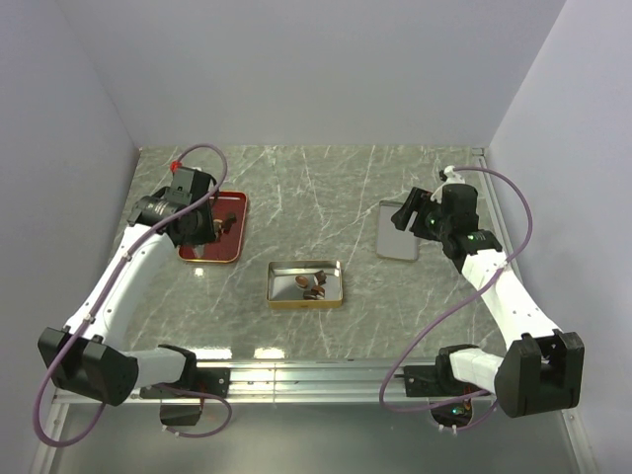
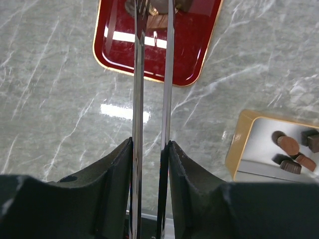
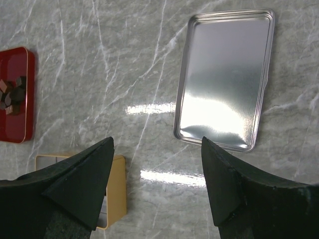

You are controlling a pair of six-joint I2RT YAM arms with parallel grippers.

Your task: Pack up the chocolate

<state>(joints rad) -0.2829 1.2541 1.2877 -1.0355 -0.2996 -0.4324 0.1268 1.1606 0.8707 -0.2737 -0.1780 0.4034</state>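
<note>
Left claw [image 2: 154, 6], thin blades nearly together, reaches over dark brown chocolate lumps [image 2: 159, 21] in the glossy red rectangular tray [image 2: 119, 50] (whether it grasps one, I cannot tell). More lie in the gold rectangular tin [image 2: 239, 144]. Right claw [image 3: 158, 144] hangs released over the grey marble worktop [image 3: 99, 74].

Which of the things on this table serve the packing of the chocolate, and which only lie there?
For the job: chocolate, red tray holding it, gold tin with some pieces inside.
Lying idle: silver lid, apart on the right; perhaps needed later.
</note>
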